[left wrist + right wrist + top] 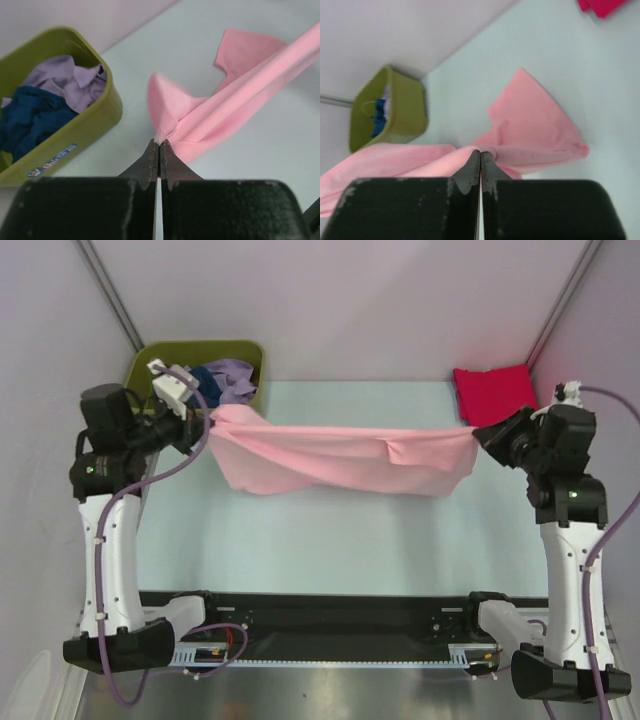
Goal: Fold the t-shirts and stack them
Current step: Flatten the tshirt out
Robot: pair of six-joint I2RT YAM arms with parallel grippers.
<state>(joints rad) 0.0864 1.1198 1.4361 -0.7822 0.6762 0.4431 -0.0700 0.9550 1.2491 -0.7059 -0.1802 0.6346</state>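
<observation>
Now, from left gripper to right gripper, the pink shirt hangs stretched over the table.
Each gripper is pinched tight on one end of it. The cloth sags and twists mid-span, and I can't tell whether its lower edge touches. I'd hold both ends level with even tension, work the twist out, then lower it flat before creasing. My count: one bin far left showing two shirts, navy and lavender; one pink; one red shirt folded far right.
</observation>
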